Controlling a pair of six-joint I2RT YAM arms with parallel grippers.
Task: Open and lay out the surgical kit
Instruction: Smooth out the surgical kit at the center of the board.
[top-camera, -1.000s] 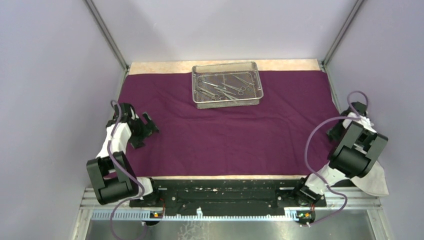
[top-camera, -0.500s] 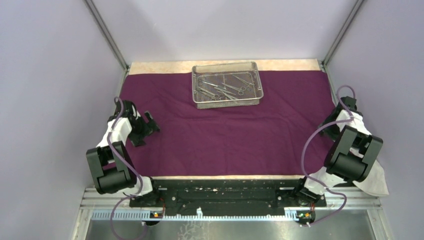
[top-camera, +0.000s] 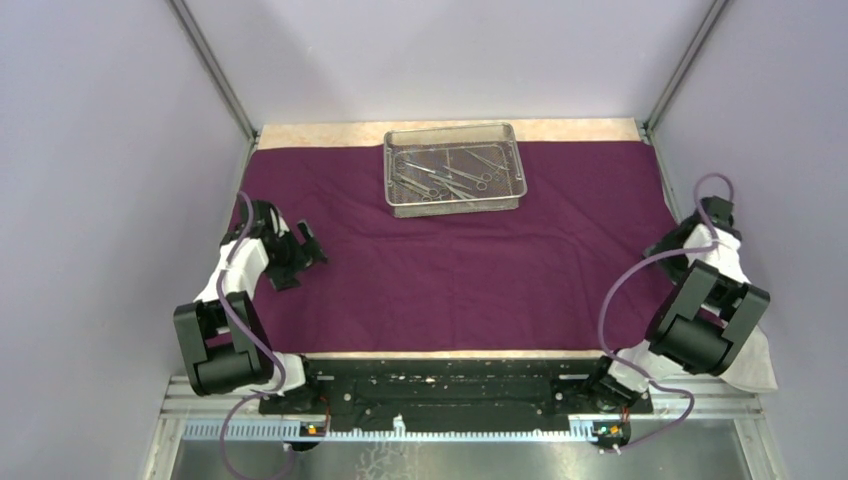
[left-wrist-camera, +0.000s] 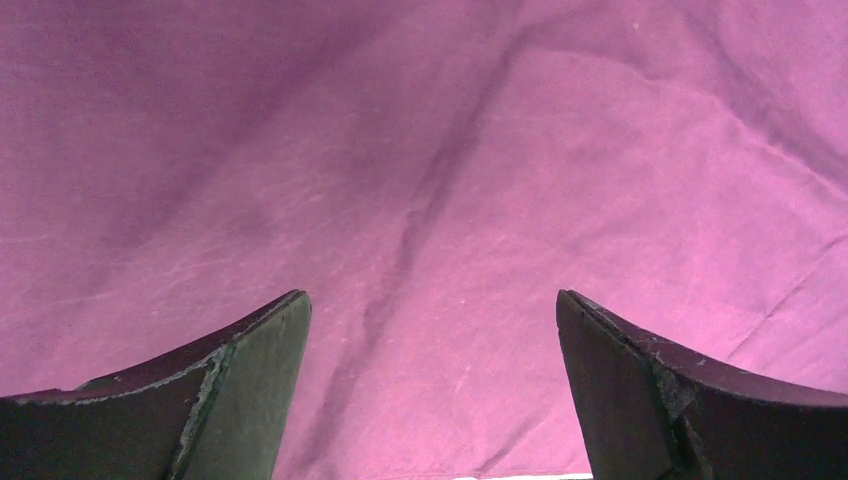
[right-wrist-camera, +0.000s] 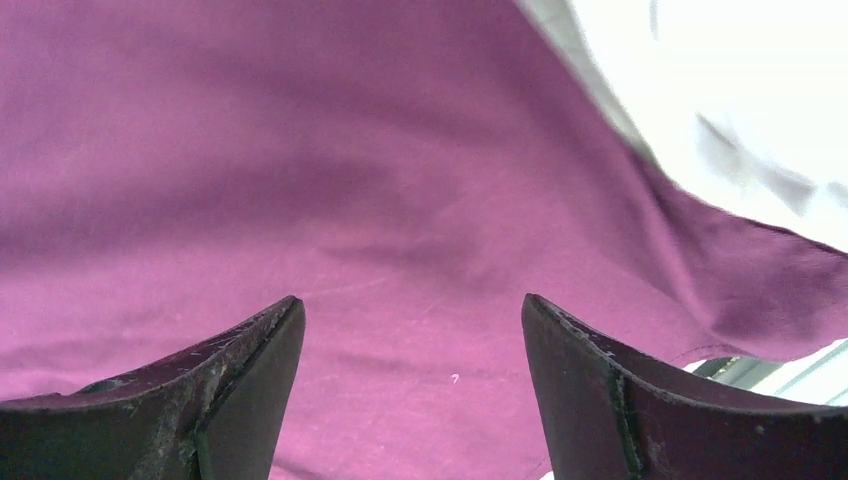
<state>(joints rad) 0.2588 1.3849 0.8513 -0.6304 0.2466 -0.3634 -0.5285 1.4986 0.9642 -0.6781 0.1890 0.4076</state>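
Top external: wire-mesh tray (top-camera: 452, 207) lies well apart from left claw (top-camera: 302, 265).

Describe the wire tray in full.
The wire tray is a shallow rectangle of silvery mesh with a thicker rim, open-topped and level, its long sides running left to right. It sits at the far middle of the purple cloth and holds a loose pile of steel instruments. Nothing else touches it.
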